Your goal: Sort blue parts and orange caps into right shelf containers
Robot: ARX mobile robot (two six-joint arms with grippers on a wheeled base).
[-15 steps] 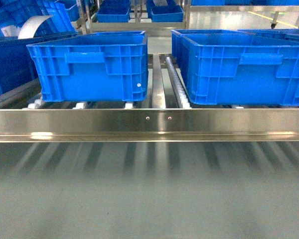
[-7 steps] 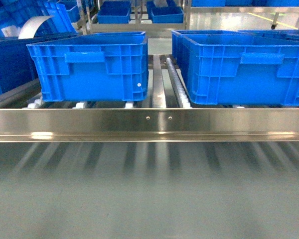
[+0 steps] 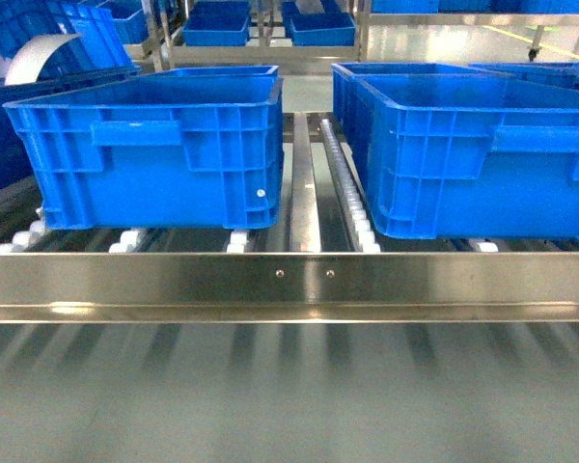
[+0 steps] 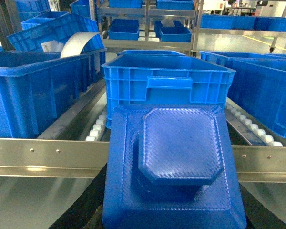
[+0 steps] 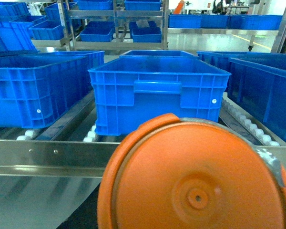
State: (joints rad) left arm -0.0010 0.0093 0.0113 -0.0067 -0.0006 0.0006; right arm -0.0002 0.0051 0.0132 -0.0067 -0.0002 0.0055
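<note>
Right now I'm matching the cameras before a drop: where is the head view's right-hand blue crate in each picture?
Head: the right-hand crate fills the right half, on the rollers.
Left wrist: at the right edge, partly cut off.
Right wrist: centre, above the orange cap.
Shared landmark: the steel front rail runs across below it in all three.

Glimpsed only at the frame edges. Left gripper casing (image 4: 86, 212): matte black, smooth, showing as curved dark bands along the bottom of the left wrist view. Right gripper finger (image 5: 270, 162): pale grey, faintly glossy strip with a rounded corner. Plain black patch at the lower left there. Too little showing for screws or markings.
</note>
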